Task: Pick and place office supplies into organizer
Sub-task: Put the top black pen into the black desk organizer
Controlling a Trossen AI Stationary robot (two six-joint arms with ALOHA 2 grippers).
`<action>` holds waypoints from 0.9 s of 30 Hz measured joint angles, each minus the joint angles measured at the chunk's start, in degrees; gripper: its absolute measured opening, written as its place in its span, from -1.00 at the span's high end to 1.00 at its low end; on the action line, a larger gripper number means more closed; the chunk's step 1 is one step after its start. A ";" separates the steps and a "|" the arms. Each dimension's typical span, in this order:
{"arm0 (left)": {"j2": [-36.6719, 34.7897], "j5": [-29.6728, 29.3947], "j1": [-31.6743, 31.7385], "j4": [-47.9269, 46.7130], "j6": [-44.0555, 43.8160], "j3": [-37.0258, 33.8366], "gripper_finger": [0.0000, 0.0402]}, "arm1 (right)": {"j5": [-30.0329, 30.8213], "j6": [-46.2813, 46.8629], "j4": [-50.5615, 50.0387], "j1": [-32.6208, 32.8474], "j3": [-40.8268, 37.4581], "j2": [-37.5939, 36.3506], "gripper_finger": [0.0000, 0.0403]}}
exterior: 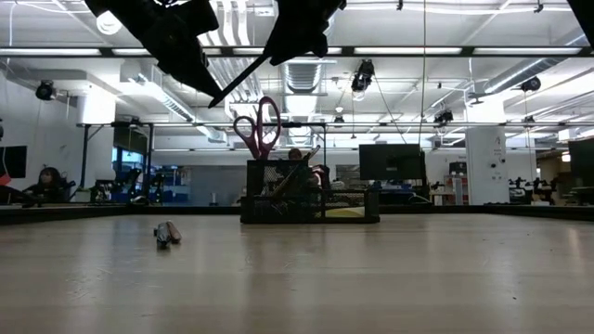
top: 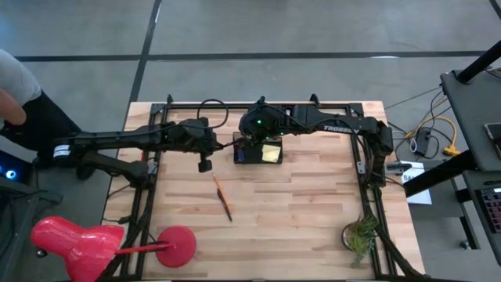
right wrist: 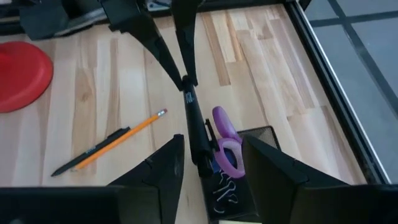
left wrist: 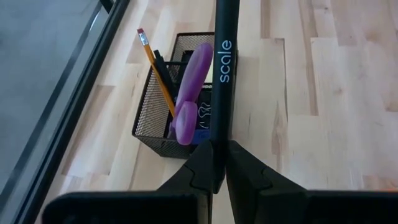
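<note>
Pinching a dark pen (left wrist: 221,74) marked "scale" between fully closed fingers, the left gripper (left wrist: 219,163) hovered above the table just beside the organizer (top: 257,150), on its left in the high view. Pen ran from the fingertips toward the organizer, over the mesh box. Right gripper (right wrist: 208,163) hung directly over the organizer with its fingers spread apart, gripping nothing; the pen's far end sat in the gap between them. Organizer stood near the back middle of the wooden table (top: 313,204). Purple-handled scissors (left wrist: 189,93) stood upright in it, an orange pencil (left wrist: 157,68) leaning beside them, tiny dark clips (right wrist: 225,186) in a lower section, yellow sticky-note pad (top: 272,153) on its right side. Second orange pencil (top: 220,192) lay on the table in front of the organizer, touching a dark pen (right wrist: 84,154) alongside. Red desk lamp (top: 176,245) at front left, small plant (top: 361,235) at front right.
</note>
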 joint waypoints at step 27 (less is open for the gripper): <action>0.50 -0.15 0.00 1.36 -0.04 -0.20 0.93 | -0.82 2.46 0.69 0.00 0.00 0.00 0.73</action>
